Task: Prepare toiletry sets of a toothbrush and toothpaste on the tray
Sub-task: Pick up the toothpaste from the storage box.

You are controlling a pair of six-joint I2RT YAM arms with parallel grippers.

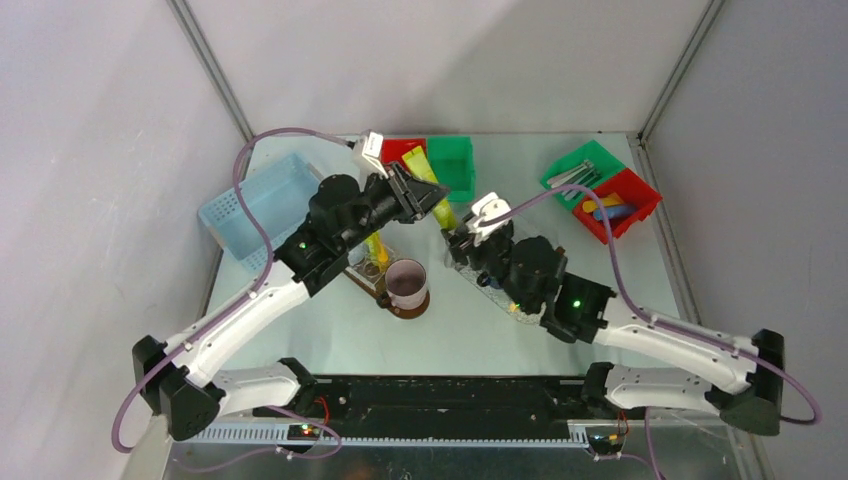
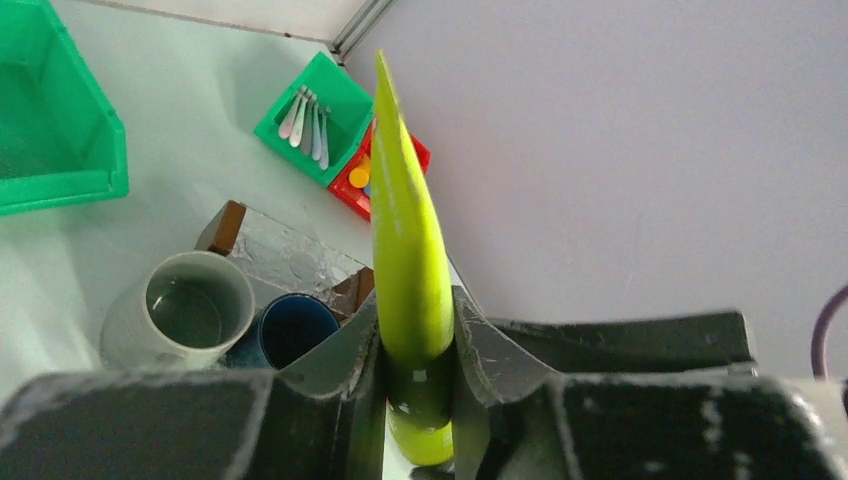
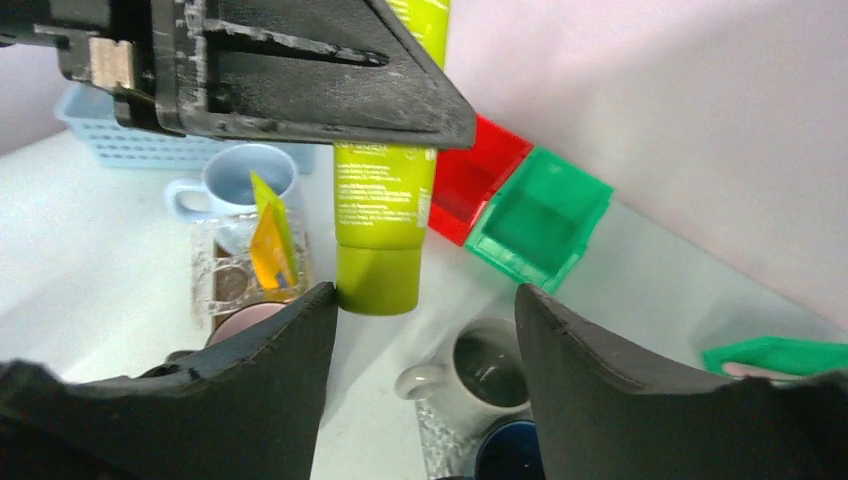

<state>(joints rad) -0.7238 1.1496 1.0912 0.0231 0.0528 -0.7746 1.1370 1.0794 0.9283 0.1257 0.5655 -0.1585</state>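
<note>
My left gripper [image 1: 430, 198] is shut on a lime green tube [image 1: 438, 190] and holds it in the air, cap down, beside the tray with mugs [image 1: 362, 275]. In the left wrist view the tube [image 2: 408, 240] stands between the fingers [image 2: 340, 350]. My right gripper [image 1: 462, 240] is open and empty; in its wrist view [image 3: 420, 330] the tube [image 3: 385, 230] hangs just ahead of its left finger. A yellow tube [image 3: 270, 240] stands on the left tray. Pale toothbrushes [image 2: 305, 115] lie in a green bin [image 1: 580, 170]. Blue and yellow tubes lie in a red bin [image 1: 618, 208].
A white mug [image 3: 490, 370] and a dark blue mug [image 2: 295, 335] stand on a second tray [image 2: 290, 255] under the right arm. A pink mug [image 1: 407, 285] is at the left tray's near end. A blue basket [image 1: 255, 205], a red bin [image 3: 480, 180] and a green bin [image 1: 452, 165] stand behind.
</note>
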